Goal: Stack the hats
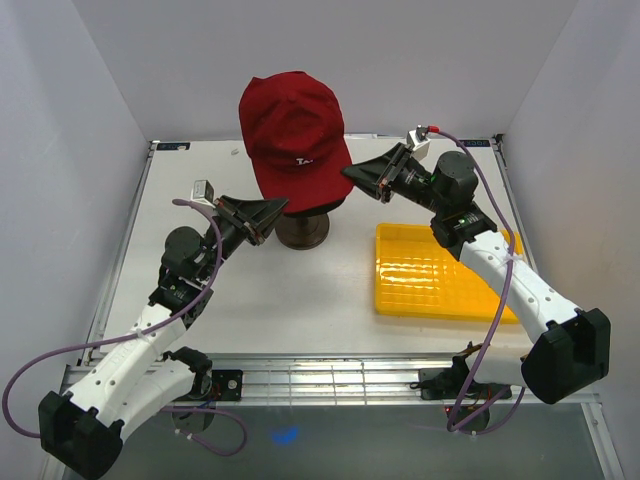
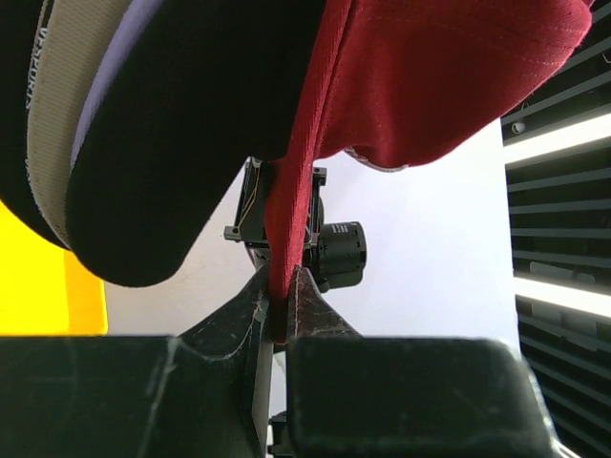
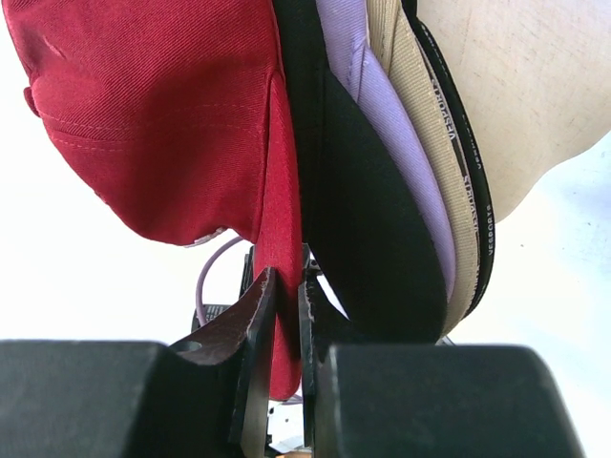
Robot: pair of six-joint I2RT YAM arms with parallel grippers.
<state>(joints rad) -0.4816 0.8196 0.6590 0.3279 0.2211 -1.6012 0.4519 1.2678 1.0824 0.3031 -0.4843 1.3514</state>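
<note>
A: From above, what does the red cap [image 1: 292, 125] cover?
B: The head [image 3: 535, 95] and nearly all of the other caps [image 3: 382, 239]. Its white logo [image 1: 305, 160] is too small to read. Both wrist views crop the caps.

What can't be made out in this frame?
Top view: red cap hides the lower caps and mannequin head; only a dark cap edge and the stand show.
Wrist views: the lower caps' brims overlap and run off the top edge; count unclear.
Top view: red cap's logo too small to read.

red cap [image 1: 292, 130] on stand [image 1: 303, 232], left hand [image 1: 275, 212], right hand [image 1: 350, 175] apparently at its edges
</note>
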